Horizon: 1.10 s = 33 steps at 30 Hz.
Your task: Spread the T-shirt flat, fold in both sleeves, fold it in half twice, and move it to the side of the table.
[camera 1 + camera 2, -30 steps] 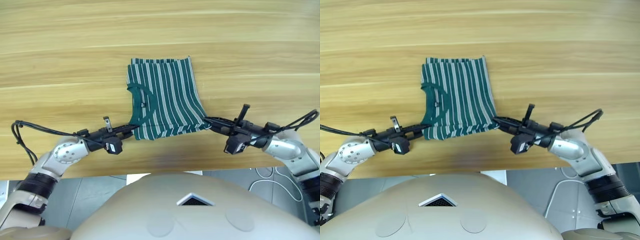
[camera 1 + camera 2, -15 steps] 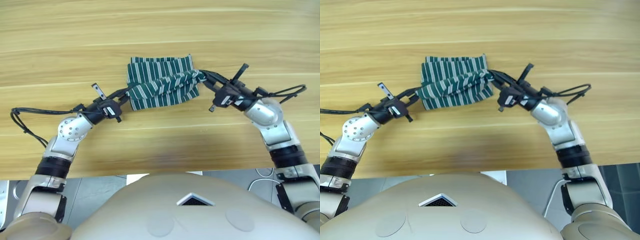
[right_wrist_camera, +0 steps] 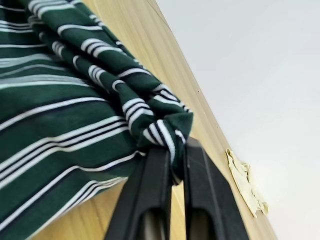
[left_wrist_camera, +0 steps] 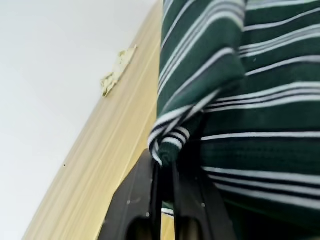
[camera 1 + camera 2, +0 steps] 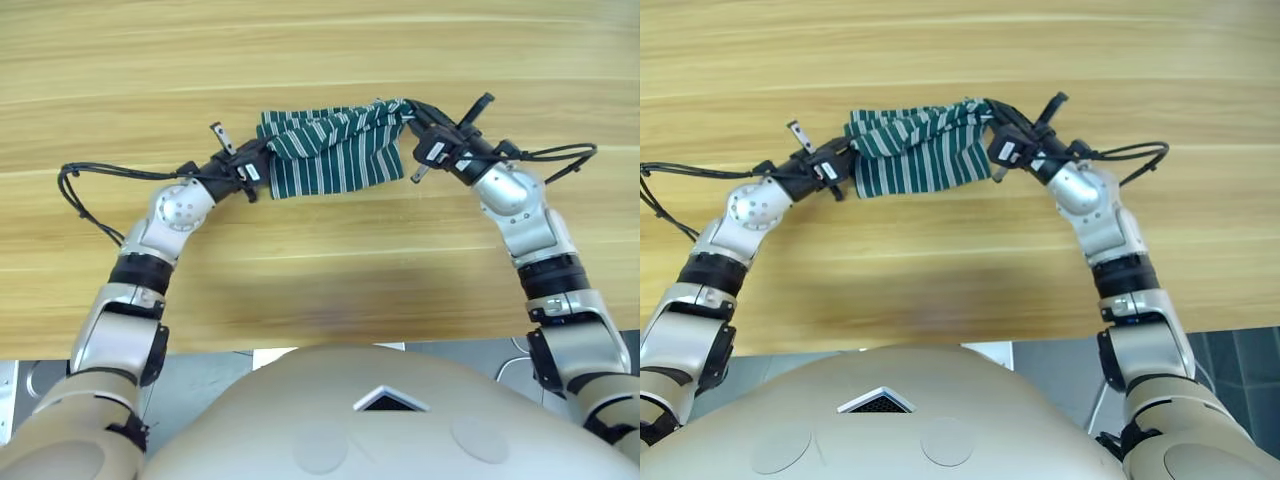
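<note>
Pale wood-grain desk [image 5: 300, 50] spans the head views, with grey floor [image 5: 195, 372] past its near edge. The wrist views show a white wall [image 4: 60, 75] beyond the desk and a crumpled yellowish scrap [image 3: 245, 182] at the desk's edge. A folded green-and-white striped T-shirt [image 5: 335, 155] stretches between the arms over the desk's middle, its far edge bunched. The left end effector [image 4: 165, 165] pinches one gathered corner and the right end effector [image 3: 175, 160] pinches the other. Folds hide how many layers each holds.
</note>
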Each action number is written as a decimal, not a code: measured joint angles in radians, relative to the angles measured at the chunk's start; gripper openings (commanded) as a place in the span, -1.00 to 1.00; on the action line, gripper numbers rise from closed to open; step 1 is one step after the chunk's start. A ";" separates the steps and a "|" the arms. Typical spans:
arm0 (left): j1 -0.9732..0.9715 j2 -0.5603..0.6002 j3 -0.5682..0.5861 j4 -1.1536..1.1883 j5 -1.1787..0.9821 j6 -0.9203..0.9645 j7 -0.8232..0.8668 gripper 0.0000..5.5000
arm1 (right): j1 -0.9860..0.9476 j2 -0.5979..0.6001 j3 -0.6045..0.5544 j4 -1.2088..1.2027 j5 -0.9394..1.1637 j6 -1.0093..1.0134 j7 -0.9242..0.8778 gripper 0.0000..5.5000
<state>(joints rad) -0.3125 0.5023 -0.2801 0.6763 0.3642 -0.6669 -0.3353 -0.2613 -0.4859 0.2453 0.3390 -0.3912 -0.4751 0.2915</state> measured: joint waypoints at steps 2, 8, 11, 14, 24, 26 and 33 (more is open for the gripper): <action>-0.039 -0.011 -0.003 0.057 0.004 -0.007 0.016 -0.95 | -0.033 0.011 0.004 0.047 -0.016 0.003 -0.009 -0.96; -0.117 -0.031 0.008 0.204 -0.003 -0.007 0.047 -0.63 | -0.159 0.069 0.038 0.219 -0.052 -0.007 -0.062 -0.62; -0.141 -0.046 0.011 0.266 -0.007 -0.008 0.063 -0.49 | -0.241 0.099 0.053 0.352 -0.075 -0.010 -0.120 -0.48; -0.162 -0.063 0.012 0.316 -0.006 -0.008 0.089 -0.35 | -0.277 0.128 0.068 0.455 -0.091 -0.017 -0.169 -0.33; -0.297 -0.120 0.024 0.510 0.015 0.039 0.246 -0.05 | -0.350 0.218 0.123 0.609 -0.122 -0.058 -0.271 0.05; -0.321 -0.144 0.039 0.535 -0.001 0.042 0.254 -0.05 | -0.349 0.244 0.144 0.599 -0.126 -0.076 -0.271 0.05; -0.420 -0.197 0.146 0.603 -0.096 0.102 0.239 -0.05 | -0.349 0.271 0.165 0.662 -0.154 -0.080 -0.318 0.05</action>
<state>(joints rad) -0.7322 0.3052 -0.1341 1.2792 0.2679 -0.5650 -0.0966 -0.6106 -0.2145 0.4107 1.0013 -0.5452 -0.5555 -0.0269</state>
